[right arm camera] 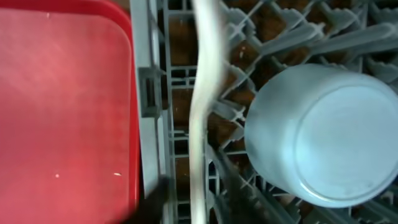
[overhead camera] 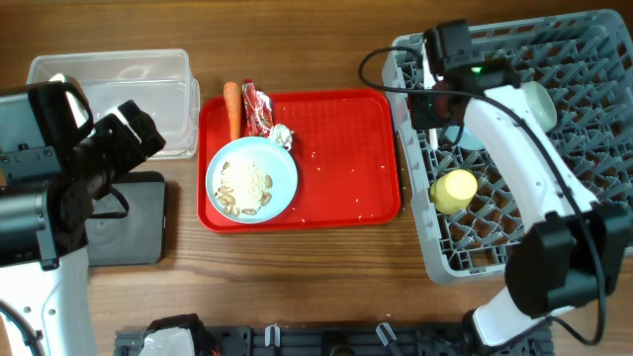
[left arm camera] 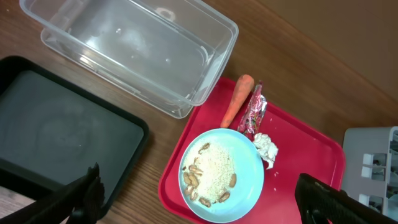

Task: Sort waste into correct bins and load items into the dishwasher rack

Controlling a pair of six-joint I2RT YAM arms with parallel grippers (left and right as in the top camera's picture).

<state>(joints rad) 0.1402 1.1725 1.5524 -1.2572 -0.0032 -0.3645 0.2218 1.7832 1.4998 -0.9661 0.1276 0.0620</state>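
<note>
The pale blue plate (overhead camera: 252, 180) with beige food bits (overhead camera: 245, 184) sits on the red serving tray, next to the carrot (overhead camera: 232, 107), red wrapper (overhead camera: 257, 107) and white tissue (overhead camera: 282, 135). The clear tub (overhead camera: 109, 84) and black tray (overhead camera: 129, 222) lie at the left. My left gripper (left arm camera: 199, 186) is open and empty, high above the black tray. My right gripper (right arm camera: 193, 199) is at the left edge of the grey rack (overhead camera: 554, 227). Its jaws stand slightly apart on either side of the white spoon (right arm camera: 202, 112). An upturned pale blue bowl (right arm camera: 323, 137) is beside it.
The yellow cup (overhead camera: 455, 190) and mint-green bowl (overhead camera: 539, 104) sit in the rack. The red serving tray (overhead camera: 346, 148) lies between the bins and the rack. The left wrist view shows the carrot (left arm camera: 237, 99), wrapper (left arm camera: 255, 112), tissue (left arm camera: 266, 148), tub (left arm camera: 130, 43) and black tray (left arm camera: 56, 137).
</note>
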